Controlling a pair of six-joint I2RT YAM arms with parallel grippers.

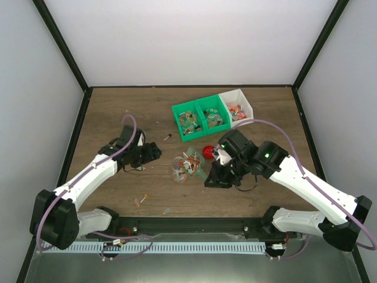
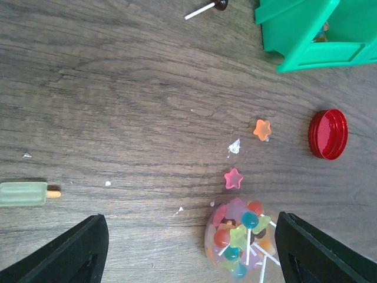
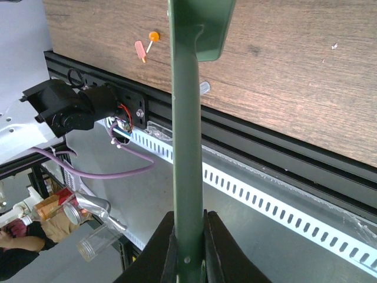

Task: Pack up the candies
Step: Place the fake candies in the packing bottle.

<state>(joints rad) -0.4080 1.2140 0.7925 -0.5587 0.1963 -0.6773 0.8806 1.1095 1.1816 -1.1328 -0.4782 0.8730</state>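
Note:
A small clear jar (image 2: 241, 239) packed with mixed-colour candies and lollipops stands beyond the fingers of my left gripper (image 2: 188, 259), nearer the right finger; the jaws are wide open and not touching it. From above, the jar (image 1: 180, 170) sits mid-table, just right of the left gripper (image 1: 153, 154). My right gripper (image 3: 189, 247) is shut on the handle of the green scoop (image 3: 187, 147), whose head (image 1: 197, 164) hangs beside the jar. Loose candies lie around: a pink star (image 2: 233, 178), an orange star (image 2: 261, 129) and a green ice-pop sweet (image 2: 23, 193).
The red lid (image 1: 208, 151) lies right of the jar. Green bins (image 1: 200, 118) and a white bin (image 1: 237, 106) holding more candies stand at the back. A stray lollipop (image 1: 168, 137) lies near the bins, and three sweets (image 1: 141, 200) near the front edge.

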